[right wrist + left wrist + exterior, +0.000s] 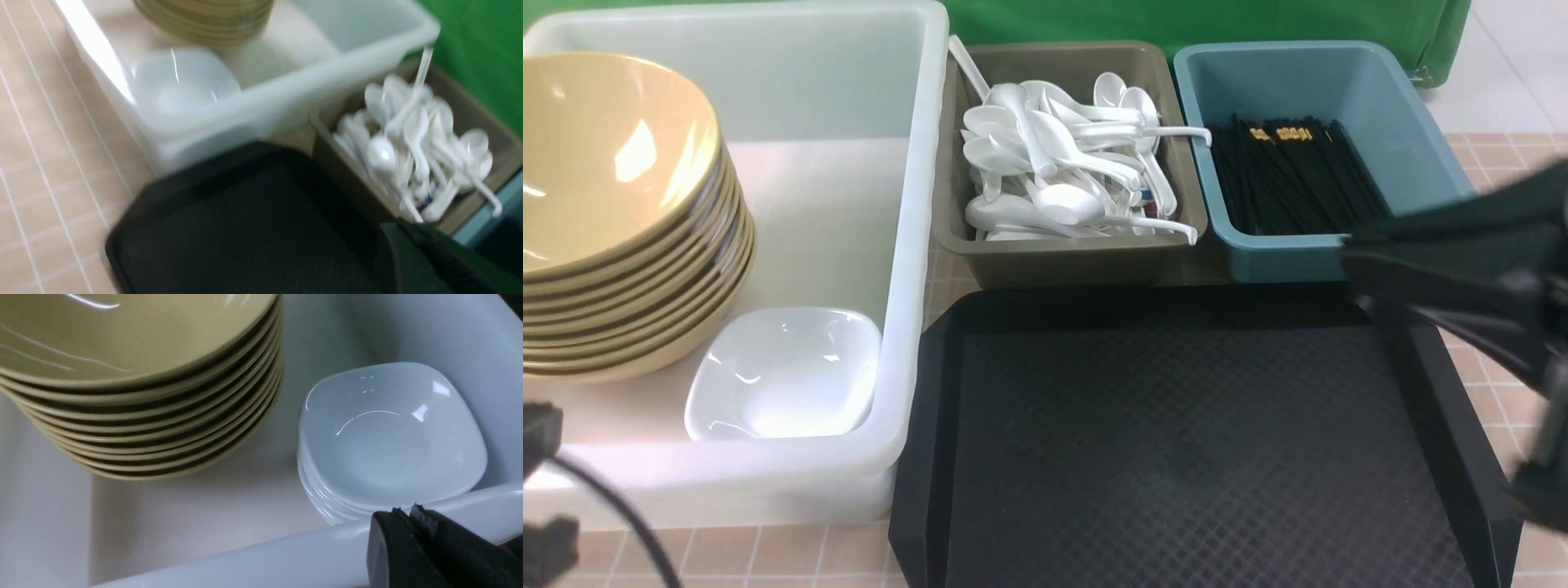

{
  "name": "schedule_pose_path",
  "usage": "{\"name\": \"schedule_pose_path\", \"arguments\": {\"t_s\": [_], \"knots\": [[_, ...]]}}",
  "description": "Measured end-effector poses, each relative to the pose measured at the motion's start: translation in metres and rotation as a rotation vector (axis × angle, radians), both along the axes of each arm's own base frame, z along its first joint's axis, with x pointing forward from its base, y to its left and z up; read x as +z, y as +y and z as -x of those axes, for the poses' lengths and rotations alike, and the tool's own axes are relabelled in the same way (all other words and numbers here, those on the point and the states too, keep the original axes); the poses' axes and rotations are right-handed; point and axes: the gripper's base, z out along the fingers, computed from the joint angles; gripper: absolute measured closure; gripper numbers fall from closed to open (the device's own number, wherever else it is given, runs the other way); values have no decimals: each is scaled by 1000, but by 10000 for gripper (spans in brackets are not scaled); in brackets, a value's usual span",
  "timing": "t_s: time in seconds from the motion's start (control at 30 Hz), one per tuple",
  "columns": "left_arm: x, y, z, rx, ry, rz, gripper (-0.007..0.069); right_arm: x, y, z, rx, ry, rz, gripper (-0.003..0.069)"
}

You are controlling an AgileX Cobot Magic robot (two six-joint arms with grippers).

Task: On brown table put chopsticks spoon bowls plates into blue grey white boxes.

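Bowls (613, 220) stacked in white tub (915, 204); plates (784, 371) beside them.

The stack of glossy mustard-tan round bowls (613, 220) runs off the left edge of the front view. The left wall of the large translucent white plastic tub (907, 245) is cut off with it. The tub's near wall hides the lower small glossy white rounded-square dishes (784, 371), so they cannot be counted there.

The right arm (1462, 261) is a dark smear. The right end effector (1349, 243) at its tip covers the near right corner of the teal-blue plastic box (1258, 257). The arm hides the far right corner of the black textured plastic tray (1176, 457), whose near edge is cropped. The thin black chopsticks (1290, 184) are too fine to count.

The right wrist view is blurred throughout. In the left wrist view the left end effector (402, 516), fingers pressed together, is cut off at the frame's edge.
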Motion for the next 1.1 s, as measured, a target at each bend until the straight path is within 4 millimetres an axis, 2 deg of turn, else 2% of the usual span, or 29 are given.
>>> {"name": "schedule_pose_path", "arguments": {"t_s": [0.17,0.47,0.97,1.1], "knots": [[-17,0,16,6,-92,0,623,-17,-15,16,33,-91,-119,592],[-31,0,24,3,-70,0,623,-29,-17,18,35,-80,-110,583],[-32,0,24,2,-61,0,623,-34,-18,18,27,-52,-79,573],[-32,0,24,2,-58,0,623,-41,-23,23,27,-53,-104,588]]}}
